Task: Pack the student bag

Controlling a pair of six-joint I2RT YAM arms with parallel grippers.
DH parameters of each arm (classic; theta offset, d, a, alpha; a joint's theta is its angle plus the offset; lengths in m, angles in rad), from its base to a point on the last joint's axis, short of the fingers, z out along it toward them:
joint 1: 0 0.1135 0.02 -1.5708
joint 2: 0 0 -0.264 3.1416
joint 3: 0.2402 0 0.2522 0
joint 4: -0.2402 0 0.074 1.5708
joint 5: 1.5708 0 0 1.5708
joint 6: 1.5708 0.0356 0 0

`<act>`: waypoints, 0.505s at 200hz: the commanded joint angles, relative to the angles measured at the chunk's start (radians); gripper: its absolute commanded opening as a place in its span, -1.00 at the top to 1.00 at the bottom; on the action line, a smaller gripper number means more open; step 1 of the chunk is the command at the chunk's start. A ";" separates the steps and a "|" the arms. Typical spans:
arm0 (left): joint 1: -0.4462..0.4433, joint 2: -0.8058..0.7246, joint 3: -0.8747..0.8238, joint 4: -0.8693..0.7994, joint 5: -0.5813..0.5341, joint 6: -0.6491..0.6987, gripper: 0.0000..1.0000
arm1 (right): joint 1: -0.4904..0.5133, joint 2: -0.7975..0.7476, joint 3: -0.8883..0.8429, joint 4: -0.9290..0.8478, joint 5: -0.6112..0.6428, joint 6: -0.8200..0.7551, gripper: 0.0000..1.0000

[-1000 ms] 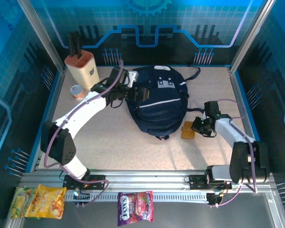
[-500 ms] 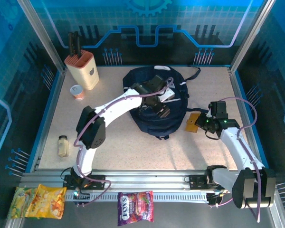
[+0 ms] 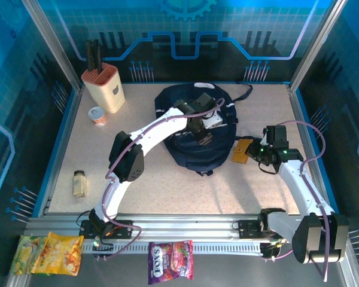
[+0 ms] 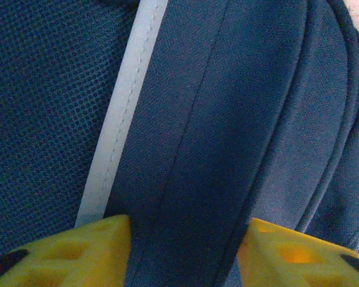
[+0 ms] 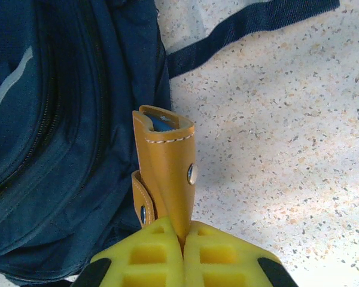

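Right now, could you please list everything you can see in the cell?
Bag: one, navy, table centre-back.
Knife block: one, beige, back left.
Cup: one, orange-white, beside the block.
Jar: one, pale, left edge.
Pouch: one, tan, beside the bag, in the right gripper.
Yellow snacks: perhaps two, front left, off the table.
Purple snack: one, front centre, off the table.
Left gripper: yellow fingers astride a bag fold, grip unclear.
Right gripper: yellow fingers, shut on pouch.

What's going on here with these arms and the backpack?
Two robot arms are packing a navy bag. The left end effector sits on top of the bag, fingers apart either side of a fabric fold. The right end effector is shut on a tan leather pouch, held just beside the bag. Not packed yet.
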 commanded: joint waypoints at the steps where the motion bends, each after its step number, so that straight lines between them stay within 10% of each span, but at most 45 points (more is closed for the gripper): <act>1: 0.024 -0.023 0.054 -0.032 0.058 -0.047 0.25 | -0.016 -0.035 0.044 -0.018 -0.010 0.031 0.97; 101: 0.093 -0.142 -0.012 0.189 0.258 -0.209 0.92 | 0.036 -0.047 0.025 0.206 -0.266 0.251 0.94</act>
